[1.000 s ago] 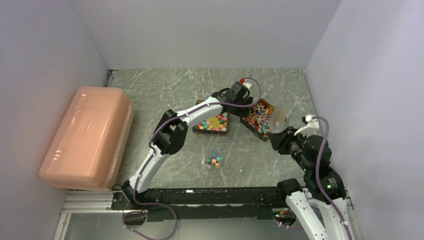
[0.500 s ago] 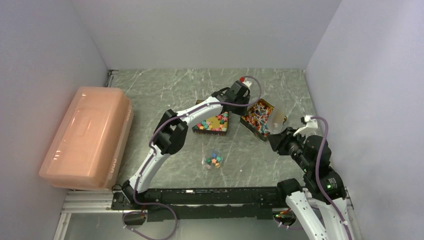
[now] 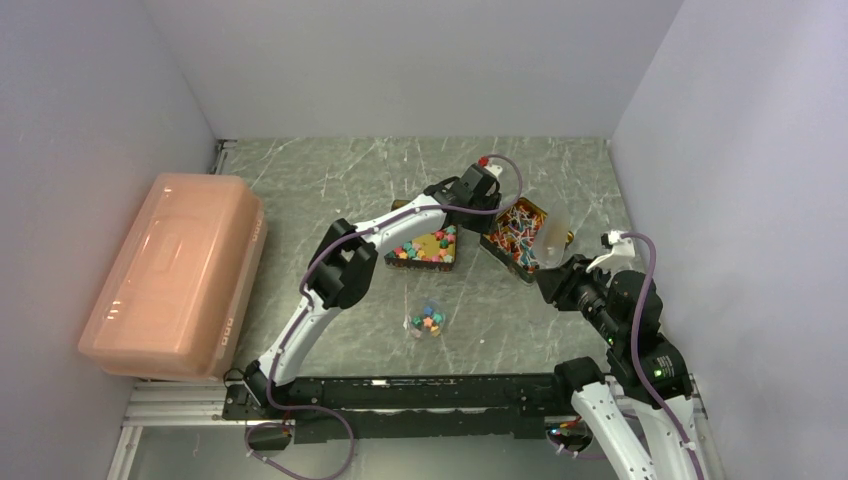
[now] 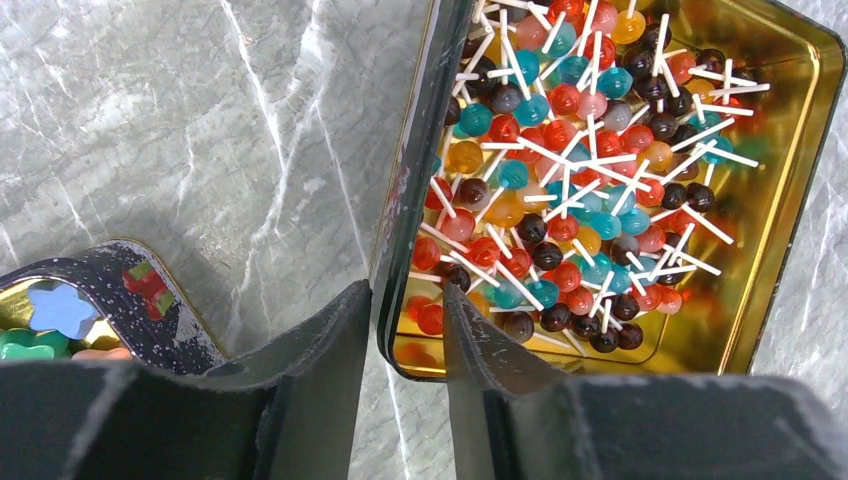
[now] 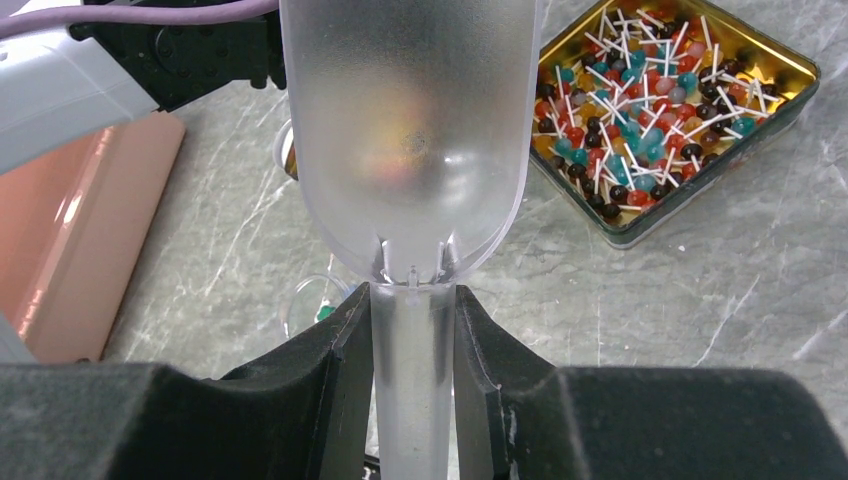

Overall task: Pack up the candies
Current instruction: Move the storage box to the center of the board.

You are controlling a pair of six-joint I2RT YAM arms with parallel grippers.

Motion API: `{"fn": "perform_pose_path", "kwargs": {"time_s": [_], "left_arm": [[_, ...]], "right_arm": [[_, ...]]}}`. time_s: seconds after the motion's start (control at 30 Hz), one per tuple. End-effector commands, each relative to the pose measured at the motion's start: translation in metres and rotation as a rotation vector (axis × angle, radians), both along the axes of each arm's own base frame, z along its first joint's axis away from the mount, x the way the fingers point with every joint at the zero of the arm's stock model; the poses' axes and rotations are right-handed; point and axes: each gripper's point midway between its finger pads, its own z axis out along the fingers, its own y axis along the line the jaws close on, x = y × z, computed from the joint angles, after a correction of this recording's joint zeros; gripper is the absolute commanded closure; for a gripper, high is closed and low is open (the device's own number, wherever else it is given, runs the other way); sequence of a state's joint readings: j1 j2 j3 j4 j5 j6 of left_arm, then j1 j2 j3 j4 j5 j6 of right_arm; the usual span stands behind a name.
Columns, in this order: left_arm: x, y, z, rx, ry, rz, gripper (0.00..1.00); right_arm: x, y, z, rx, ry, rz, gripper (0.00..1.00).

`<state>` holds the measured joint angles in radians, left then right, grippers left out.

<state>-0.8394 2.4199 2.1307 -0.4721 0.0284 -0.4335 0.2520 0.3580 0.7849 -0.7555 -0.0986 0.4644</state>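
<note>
Candies point(image 4: 560, 190) are kept in a gold tin point(image 4: 800, 150) on the tabletop point(image 4: 200, 150), w/ its wall straddled by the part-open L pincer point(image 4: 405, 305); a clear scoop point(image 5: 410, 150) is gripped at the handle by the R pincer point(image 5: 412, 305).

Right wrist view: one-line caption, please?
Right claw grips a frosted clear scoop by its handle; an open gold tin of lollipops sits beyond, upper right.

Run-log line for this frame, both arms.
left gripper: open, straddling wall of lollipop tin | right gripper: shut on scoop handle, scoop outside tin | lollipops: in tin
</note>
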Motion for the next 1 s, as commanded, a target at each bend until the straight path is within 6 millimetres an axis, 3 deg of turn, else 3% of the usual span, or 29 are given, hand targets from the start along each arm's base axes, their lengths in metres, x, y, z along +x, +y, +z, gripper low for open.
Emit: {"fn": "perform_pose_path", "kwargs": {"time_s": [0.0, 0.2, 0.43, 0.77, 0.97], "left_arm": [[0.001, -0.002, -0.011, 0.014, -0.006, 0.004, 0.64], [-0.002, 0.005, -0.02, 0.044, 0.003, 0.004, 0.78], [-0.007, 0.016, -0.029, 0.089, 0.013, 0.013, 1.0], [-0.022, 0.055, -0.016, 0.167, 0.012, 0.083, 1.0], [-0.043, 0.084, -0.028, 0.234, 0.072, 0.126, 1.0]], "right_arm": [[0.001, 0.003, 0.015, 0.016, -0.05, 0.017, 1.0], [0.001, 0.004, 0.014, 0.018, -0.051, 0.021, 1.0], [0.001, 0.005, 0.014, 0.018, -0.052, 0.025, 1.0], [0.002, 0.006, 0.013, 0.012, -0.049, 0.033, 1.0], [0.003, 0.006, 0.013, 0.01, -0.051, 0.033, 1.0]]}}
